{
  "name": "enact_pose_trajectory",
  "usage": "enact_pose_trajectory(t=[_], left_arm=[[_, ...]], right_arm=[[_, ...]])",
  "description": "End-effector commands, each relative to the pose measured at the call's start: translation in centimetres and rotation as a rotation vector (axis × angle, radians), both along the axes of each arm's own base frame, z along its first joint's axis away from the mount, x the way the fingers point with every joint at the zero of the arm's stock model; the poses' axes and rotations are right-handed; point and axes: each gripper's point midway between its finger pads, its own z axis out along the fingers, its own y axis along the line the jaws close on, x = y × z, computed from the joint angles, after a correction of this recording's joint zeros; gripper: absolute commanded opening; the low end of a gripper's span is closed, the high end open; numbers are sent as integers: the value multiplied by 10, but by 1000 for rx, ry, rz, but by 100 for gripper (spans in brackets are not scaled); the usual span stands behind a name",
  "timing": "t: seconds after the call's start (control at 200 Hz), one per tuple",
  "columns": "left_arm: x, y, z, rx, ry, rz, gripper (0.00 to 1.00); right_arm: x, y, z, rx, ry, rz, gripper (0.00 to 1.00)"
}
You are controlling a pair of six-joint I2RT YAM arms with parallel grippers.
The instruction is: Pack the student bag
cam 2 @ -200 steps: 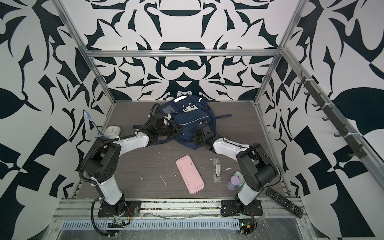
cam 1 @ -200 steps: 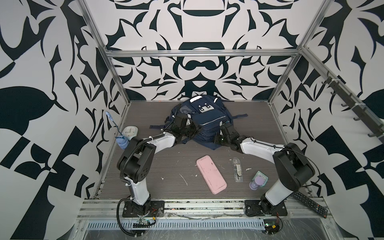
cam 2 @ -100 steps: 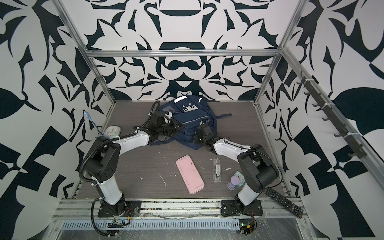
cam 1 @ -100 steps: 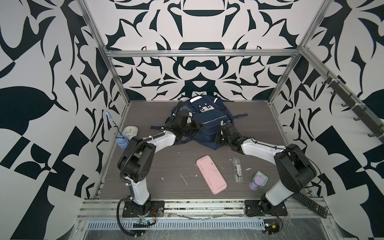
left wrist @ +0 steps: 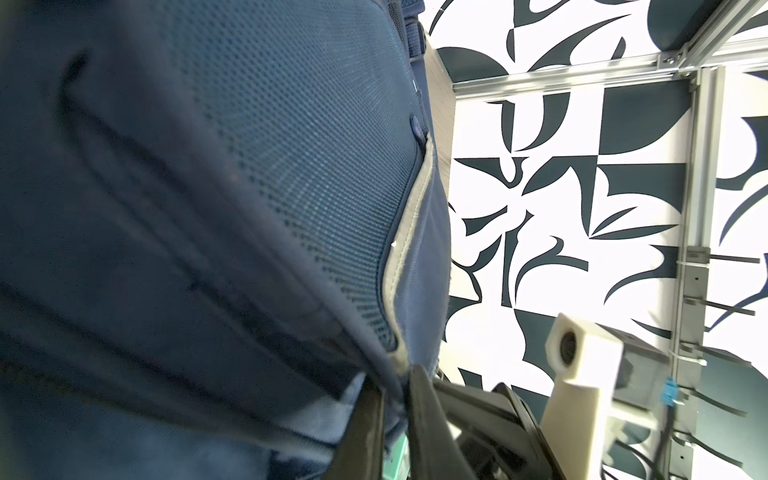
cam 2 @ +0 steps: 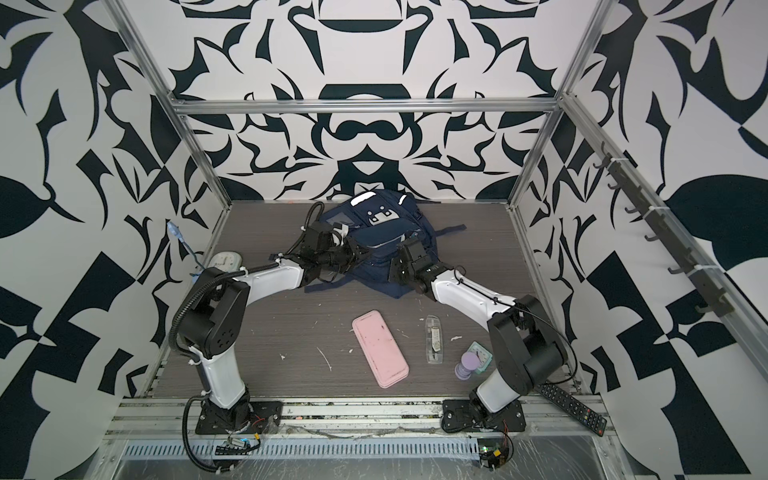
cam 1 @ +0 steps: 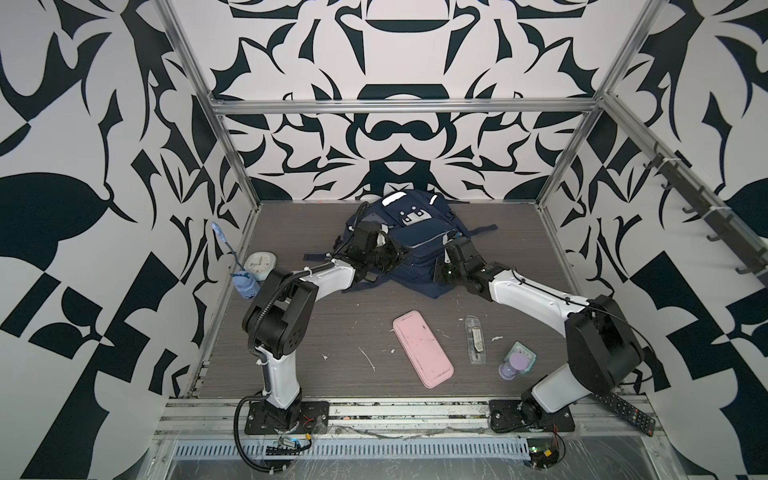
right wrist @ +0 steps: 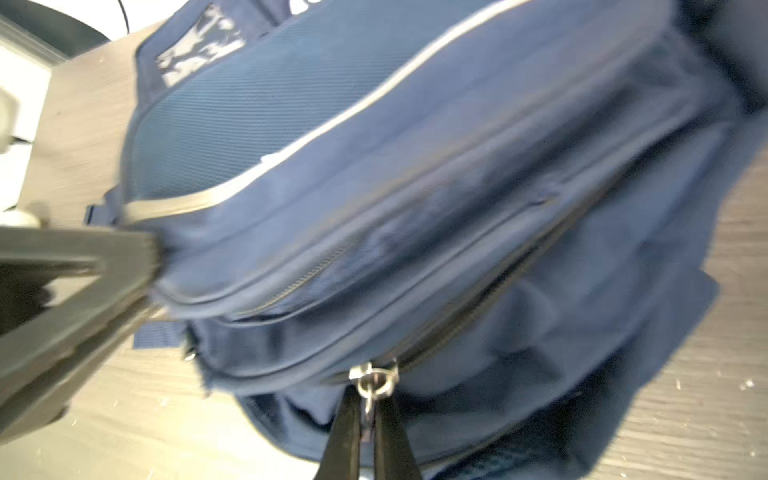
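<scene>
Your left fingers (left wrist: 426,415) are clenched on a fabric fold of the student bag (cam 1: 415,237), which lies on the desk (cam 1: 332,324) beyond the pink case (cam 1: 423,349). Your right fingers (right wrist: 345,432) pinch its zip pull (right wrist: 372,380), on the side facing that case.

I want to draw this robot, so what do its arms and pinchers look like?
Each arm has white tube-like links and chunky black joints. The left arm carries a ribbed black hose; the right arm has a thin black cable. The left gripper and right gripper have slim, flat black fingers.
</scene>
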Motion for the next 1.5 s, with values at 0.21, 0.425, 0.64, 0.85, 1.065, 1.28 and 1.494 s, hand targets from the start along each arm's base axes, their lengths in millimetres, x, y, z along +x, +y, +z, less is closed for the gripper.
enact_pose_trajectory(t=[0.21, 0.425, 0.64, 0.85, 1.065, 1.28, 1.494], left_arm=[[14, -13, 29, -67, -74, -4, 15], [13, -13, 28, -63, -74, -6, 15], [21, 15, 19, 11, -60, 8, 44], [27, 66, 7, 153, -60, 54, 56], [38, 97, -23, 307, -31, 77, 51], [48, 100, -53, 370, 34, 62, 50], [50, 102, -70, 400, 72, 60, 48]], right_arm=[[-25, 87, 4, 36, 74, 278, 0], [-13, 118, 8, 88, 54, 287, 0], [-7, 93, 10, 96, 32, 207, 0], [-20, 71, 13, 73, 30, 190, 0], [-24, 42, 3, 57, 49, 142, 0], [-20, 16, 8, 62, 44, 98, 0], [-21, 10, 10, 56, 53, 108, 0]])
